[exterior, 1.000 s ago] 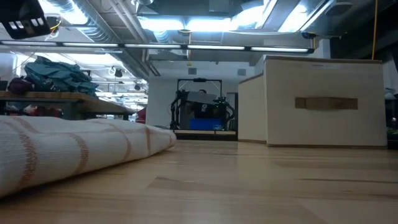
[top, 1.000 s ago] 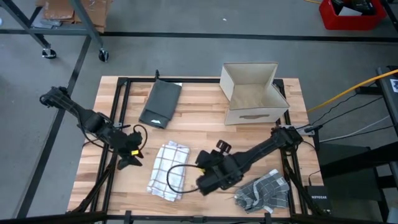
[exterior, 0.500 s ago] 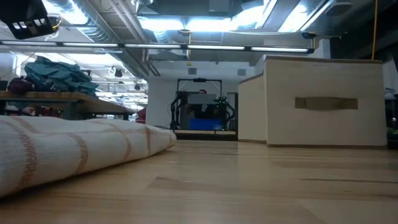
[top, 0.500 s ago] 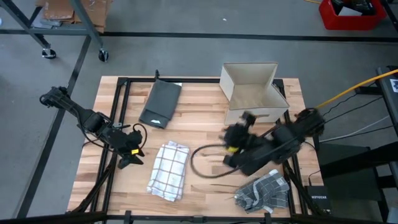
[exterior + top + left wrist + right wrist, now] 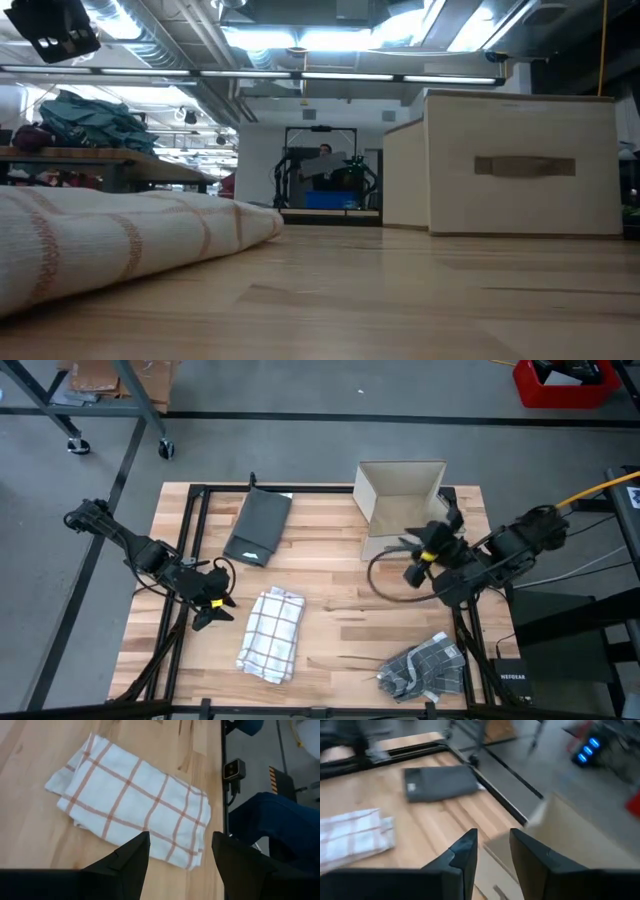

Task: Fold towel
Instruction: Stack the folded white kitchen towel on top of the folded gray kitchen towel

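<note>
The checked towel (image 5: 271,634) lay folded on the table (image 5: 330,560), near its front edge. Just beside it, the left gripper (image 5: 218,610) hung with fingers partly open and empty. The right gripper (image 5: 412,558) hovered by the box (image 5: 405,510), fingers partly apart, holding nothing.

On the wooden slatted table (image 5: 330,565), the folded white checked towel (image 5: 271,634) lies at seven o'clock, the open beige fabric box (image 5: 405,508) at one, the flat dark grey cloth (image 5: 259,527) at eleven.
</note>
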